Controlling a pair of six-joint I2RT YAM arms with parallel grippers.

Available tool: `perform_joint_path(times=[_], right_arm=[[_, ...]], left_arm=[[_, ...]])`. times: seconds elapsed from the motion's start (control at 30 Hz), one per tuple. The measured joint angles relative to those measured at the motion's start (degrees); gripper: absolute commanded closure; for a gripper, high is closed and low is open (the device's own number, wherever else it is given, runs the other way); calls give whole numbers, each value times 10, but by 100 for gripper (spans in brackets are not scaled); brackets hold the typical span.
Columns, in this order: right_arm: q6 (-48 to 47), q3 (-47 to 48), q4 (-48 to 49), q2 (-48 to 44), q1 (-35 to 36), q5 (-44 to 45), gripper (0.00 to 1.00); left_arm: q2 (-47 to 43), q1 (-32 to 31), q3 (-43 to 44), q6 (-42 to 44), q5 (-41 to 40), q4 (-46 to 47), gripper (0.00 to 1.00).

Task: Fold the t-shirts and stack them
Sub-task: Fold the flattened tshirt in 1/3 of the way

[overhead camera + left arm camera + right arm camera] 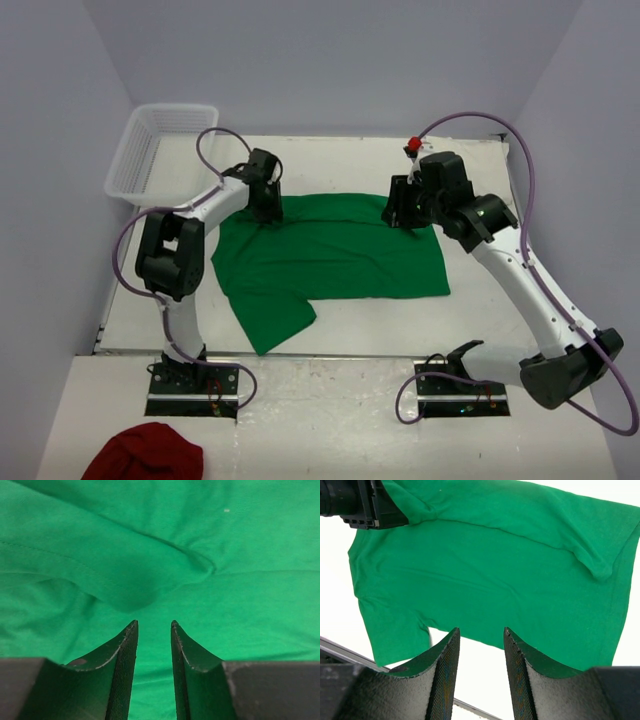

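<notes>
Pale walls [330, 60] are closing in a white table [500, 300], and you are looking down on it from above and behind the two arms. Taking the far side as 12 o'clock, the green t-shirt [340, 255] is lying spread across the middle of the table, mostly flat, with one sleeve [270, 325] trailing toward 7 o'clock.

Your left gripper [268, 208] is sitting at the shirt's 11 o'clock corner. Its wrist camera is showing the two fingers standing a narrow gap apart with nothing between them. Green cloth is filling that whole view, and a soft ridge [150, 580] of fabric is lying just ahead of the tips.

Your right gripper [398, 215] is hanging at the shirt's 1 o'clock corner. Its fingers are also standing apart, a little wider, and they are gripping nothing. Through the gap you are seeing the shirt's edge and bare table beyond it.

A white mesh basket [150, 150] is resting at the table's 10 o'clock corner, close beside the shirt. A dark red cloth [145, 455] is lying bunched on the near ledge at 7 o'clock, below the left arm's base.
</notes>
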Motion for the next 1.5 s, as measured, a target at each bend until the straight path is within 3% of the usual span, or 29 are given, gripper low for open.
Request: perform_joint_path(times=[0.67,1.0,1.4,1.47,1.5], right_arm=[[0,-29,12,-17,-19,-3,57],[0,-36,14,-23,-22,-8,57],[2,-57,29,-20,-23,-25,57],[2,-57,31,-19,-23,-29,57],[2,-57,31,-18,-23,-31,57]], left_arm=[[78,0,58,6,-64,-34,65],[89,4,73,12,-65,-35,100],[56,4,74,22,-26,-34,100],[42,4,85,24,-15,-36,98],[37,4,95,27,-8,-36,92]])
